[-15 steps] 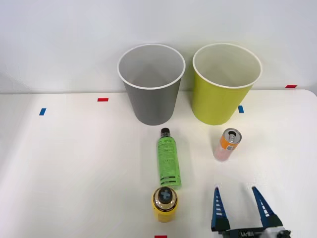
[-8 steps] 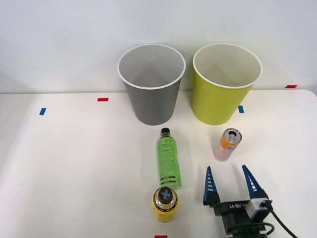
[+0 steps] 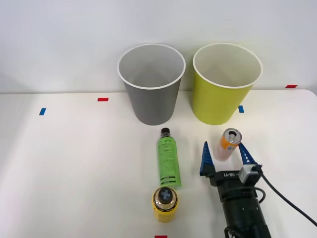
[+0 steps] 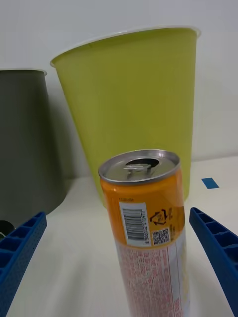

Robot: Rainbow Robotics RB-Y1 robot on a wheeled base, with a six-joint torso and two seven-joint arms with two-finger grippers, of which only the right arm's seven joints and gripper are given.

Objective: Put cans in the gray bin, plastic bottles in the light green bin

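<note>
Nearest the robot, a squat yellow can (image 3: 165, 204) is standing on the white desk (image 3: 74, 163), its dark lid facing up, with a red tape mark (image 3: 160, 236) at the desk's front edge just before it. To its right, the right arm is reaching in from the front, and its gripper (image 3: 227, 156) is sitting with the two blue ribbed fingers (image 4: 20, 252) spread apart, one on each side of the slim orange and pale can (image 3: 228, 144); the can is standing upright between them, and neither finger is touching it in the wrist view, where its silver lid and pull tab are showing. Left of the gripper, the green plastic bottle (image 3: 168, 160) is lying on its side, its black cap pointing away from the robot and its base just beside the yellow can. Beyond the bottle's cap, the gray bin (image 3: 151, 91) is standing upright, and just beside it on the right, straight beyond the orange can, the light green bin (image 3: 225, 91) is standing upright too, both with white rims.
</note>
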